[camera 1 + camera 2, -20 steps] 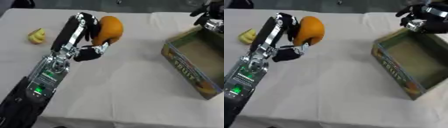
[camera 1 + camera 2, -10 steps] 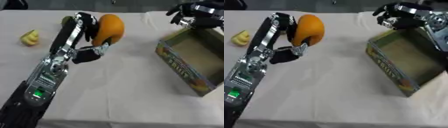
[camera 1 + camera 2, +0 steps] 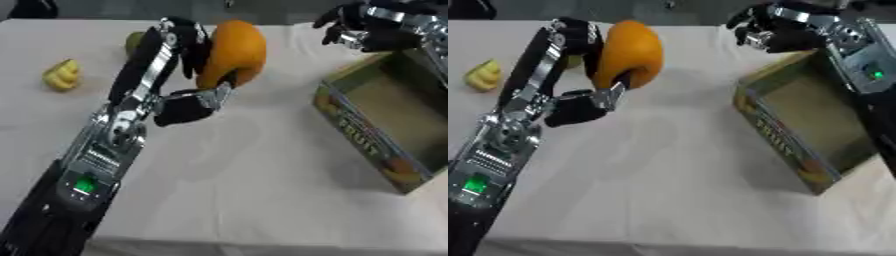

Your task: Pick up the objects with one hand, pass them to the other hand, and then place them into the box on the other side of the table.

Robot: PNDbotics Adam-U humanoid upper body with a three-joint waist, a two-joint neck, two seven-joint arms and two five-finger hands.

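My left hand (image 3: 194, 52) holds a large orange fruit (image 3: 232, 52) lifted above the table's far middle, fingers and thumb curled round it. My right hand (image 3: 776, 31) hovers at the far right, above the far corner of the cardboard box (image 3: 776, 131), with its fingers curled and nothing in them. The box lies open with a printed fruit side wall, and I see nothing inside it. A small yellow fruit (image 3: 59, 75) lies on the table at the far left. A green fruit (image 3: 134, 41) peeks out behind my left arm.
A white cloth covers the table (image 3: 254, 175). Its front edge runs along the bottom of the view. The box stands near the table's right edge.
My right hand has come leftward toward the orange, over the box's far corner. The left hand keeps the orange raised, nearly in place. The camera has shifted a little.
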